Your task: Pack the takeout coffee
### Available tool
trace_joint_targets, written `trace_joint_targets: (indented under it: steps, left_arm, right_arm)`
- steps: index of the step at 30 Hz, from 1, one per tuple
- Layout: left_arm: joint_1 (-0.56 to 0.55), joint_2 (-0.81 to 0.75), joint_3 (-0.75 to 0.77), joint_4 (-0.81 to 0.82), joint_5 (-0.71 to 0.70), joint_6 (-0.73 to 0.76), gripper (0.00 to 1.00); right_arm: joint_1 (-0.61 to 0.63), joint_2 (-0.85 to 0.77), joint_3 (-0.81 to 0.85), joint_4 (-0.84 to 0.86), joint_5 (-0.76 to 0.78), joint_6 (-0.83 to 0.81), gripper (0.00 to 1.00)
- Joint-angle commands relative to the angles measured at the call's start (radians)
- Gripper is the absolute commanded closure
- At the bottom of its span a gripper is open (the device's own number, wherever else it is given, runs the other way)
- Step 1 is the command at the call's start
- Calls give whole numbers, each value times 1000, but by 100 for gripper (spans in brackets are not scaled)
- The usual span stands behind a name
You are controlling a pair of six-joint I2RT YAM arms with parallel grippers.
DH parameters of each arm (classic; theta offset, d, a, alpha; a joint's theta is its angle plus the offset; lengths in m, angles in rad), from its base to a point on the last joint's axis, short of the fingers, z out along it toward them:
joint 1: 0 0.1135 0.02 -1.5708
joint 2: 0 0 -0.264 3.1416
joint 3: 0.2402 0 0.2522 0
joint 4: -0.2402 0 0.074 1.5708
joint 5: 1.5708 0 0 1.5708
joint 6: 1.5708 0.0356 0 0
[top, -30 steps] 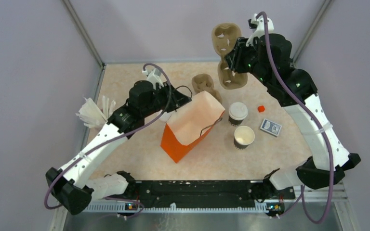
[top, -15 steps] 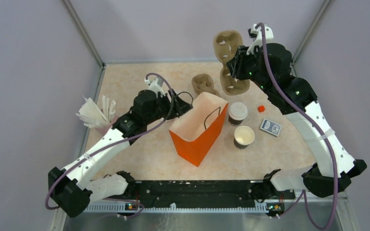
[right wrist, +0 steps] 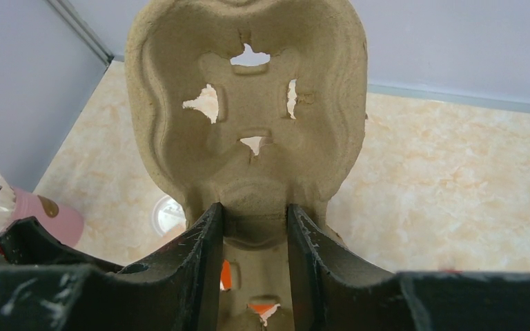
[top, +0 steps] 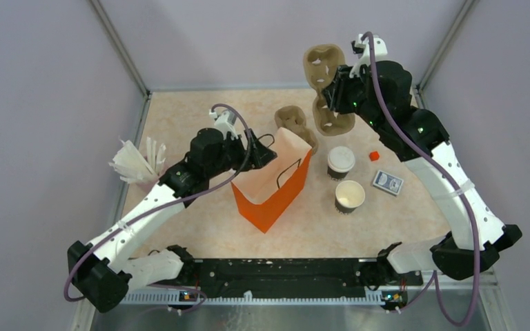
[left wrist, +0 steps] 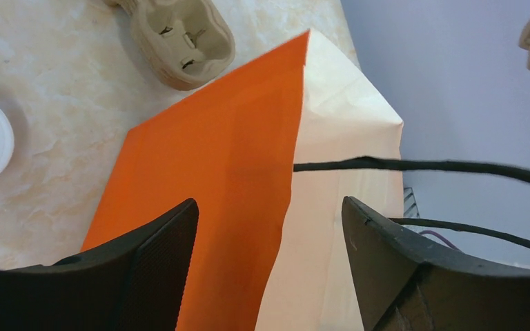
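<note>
The left gripper has its fingers spread wide apart at the top of the bag. The bag's orange wall sits between them, and it does not seem to be pinched, but that is hard to tell. The bag stands tilted in the middle of the table. Just right of it stands the coffee, lid on. At the back, a little right of the middle, the right gripper pinches a tray up in the air.
</note>
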Motion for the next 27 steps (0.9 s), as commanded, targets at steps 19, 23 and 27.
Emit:
trace_joint_targets:
  steps: [19,23,27]
  left_arm:
    - [-3,53,129,-81,-49,23,14]
    - [-2,60,169,-177,-32,23,12]
    - [-2,68,190,-233,33,17,11]
  right_arm:
    - [4,-8,54,22,17,-11,66]
    - [4,-10,58,22,14,-9,66]
    - [3,-10,56,24,14,-5,66]
